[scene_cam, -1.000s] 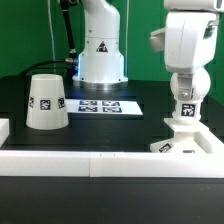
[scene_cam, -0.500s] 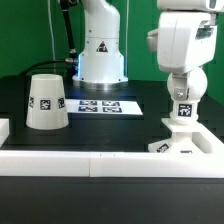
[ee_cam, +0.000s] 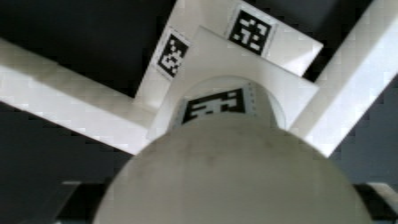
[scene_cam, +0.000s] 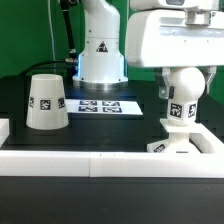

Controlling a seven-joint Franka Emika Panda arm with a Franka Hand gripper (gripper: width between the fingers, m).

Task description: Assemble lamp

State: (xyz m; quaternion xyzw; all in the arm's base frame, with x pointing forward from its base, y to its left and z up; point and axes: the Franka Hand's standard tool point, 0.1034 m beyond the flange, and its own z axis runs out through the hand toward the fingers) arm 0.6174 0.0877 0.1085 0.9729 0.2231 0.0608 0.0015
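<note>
Bulb [scene_cam: 181,98] stands upright on the base [scene_cam: 196,145], gripper [scene_cam: 184,72] closed on its top; shade [scene_cam: 45,101] sits well apart.

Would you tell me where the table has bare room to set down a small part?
Bare black tabletop lies between the marker board and the front white rail, running from the shade toward the base. It is crowded at the exterior view's right, where the arm hangs over the bulb.

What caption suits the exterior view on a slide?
The bulb stands on the base, under the arm; the shade sits apart, mouth down.
</note>
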